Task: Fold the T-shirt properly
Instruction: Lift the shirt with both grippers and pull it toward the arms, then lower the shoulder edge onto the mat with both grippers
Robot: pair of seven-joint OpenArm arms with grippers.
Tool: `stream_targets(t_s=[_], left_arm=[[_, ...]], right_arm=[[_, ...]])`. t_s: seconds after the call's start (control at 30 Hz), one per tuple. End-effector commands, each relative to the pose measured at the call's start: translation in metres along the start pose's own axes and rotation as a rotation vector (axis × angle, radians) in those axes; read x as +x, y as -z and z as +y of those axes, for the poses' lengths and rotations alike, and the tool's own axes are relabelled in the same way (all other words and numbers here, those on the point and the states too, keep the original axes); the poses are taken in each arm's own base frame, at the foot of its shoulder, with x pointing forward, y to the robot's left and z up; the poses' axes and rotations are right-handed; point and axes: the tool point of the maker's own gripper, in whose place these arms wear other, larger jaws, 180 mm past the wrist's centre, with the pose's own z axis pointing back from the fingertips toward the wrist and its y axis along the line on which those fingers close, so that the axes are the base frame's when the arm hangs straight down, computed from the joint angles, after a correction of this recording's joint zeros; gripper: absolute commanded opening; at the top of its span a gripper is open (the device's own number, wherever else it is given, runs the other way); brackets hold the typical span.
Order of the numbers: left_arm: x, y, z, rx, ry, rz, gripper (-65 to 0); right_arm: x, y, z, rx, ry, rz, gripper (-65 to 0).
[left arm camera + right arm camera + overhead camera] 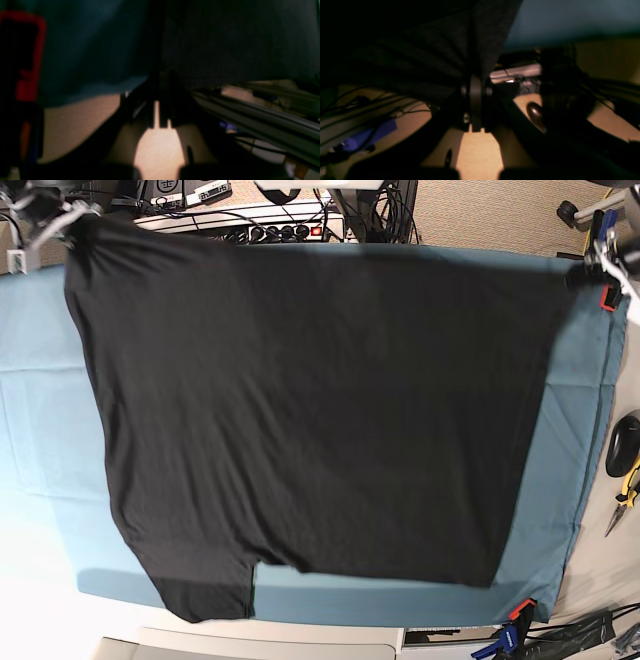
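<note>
while both arms reach to the far corners of the surface (pixel 30 470), the t-shirt (pixel 310 410) lies spread wide over the teal cloth (pixel 585 430) that covers it, taking up most of the middle. its far edge runs straight from one end effector to the other, stretched taut between them. one sleeve hangs toward the near left corner in the base view, reaching almost to the front edge of the cloth.

the right end effector (pixel 72 222) sits at the far left in the base view, clamped tight on a corner of the black fabric; from its wrist camera the fingers (pixel 475 100) are pressed together with the cloth bunched and fanning out from between them. the left end effector (pixel 590 272) sits at the far right, likewise closed on the opposite corner, and its wrist view shows dark fabric gathered at the pinched tips (pixel 161 82).

red clamps (pixel 607 297) pin the teal cloth at the right edge, one at the far corner and one at the near corner. cables and a power strip (pixel 270 228) lie beyond the far edge.
</note>
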Motion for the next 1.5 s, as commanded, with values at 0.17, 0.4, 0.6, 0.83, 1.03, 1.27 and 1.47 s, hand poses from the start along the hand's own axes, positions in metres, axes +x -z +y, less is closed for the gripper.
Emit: stream_targets(t_s=[0.17, 0.4, 0.6, 0.83, 1.03, 1.27, 1.47], left_arm=[[-0.004, -0.03, -0.005, 0.042, 0.026, -0.036, -65.0], [-0.022, -0.026, -0.014, 0.003, -0.016, -0.048, -65.0], [-0.017, -0.026, -0.023, -0.04, -0.006, -0.071, -65.0], [0.006, -0.025, -0.042, -0.076, 0.085, -0.117, -65.0], [0.027, -0.018, -0.042, -0.058, 0.136, -0.16, -65.0], [0.053, 0.014, -0.051, -0.042, 0.221, -0.168, -65.0], [0.083, 0.036, -0.061, -0.021, 0.301, -0.198, -65.0]], right_arm=[[-0.002, -0.012, -0.012, -0.041, -0.017, 0.017, -65.0], [-0.016, -0.012, -0.009, -0.037, 0.009, 0.057, -65.0], [-0.014, -0.011, 0.002, 0.014, 0.041, 0.028, -65.0], [0.022, -0.002, 0.02, 0.101, 0.023, -0.104, -65.0], [0.065, 0.008, 0.022, 0.092, 0.012, -0.244, -65.0], [0.109, 0.032, 0.038, 0.073, -0.064, -0.34, -65.0], [0.149, 0.058, 0.068, 0.062, -0.184, -0.399, -65.0]])
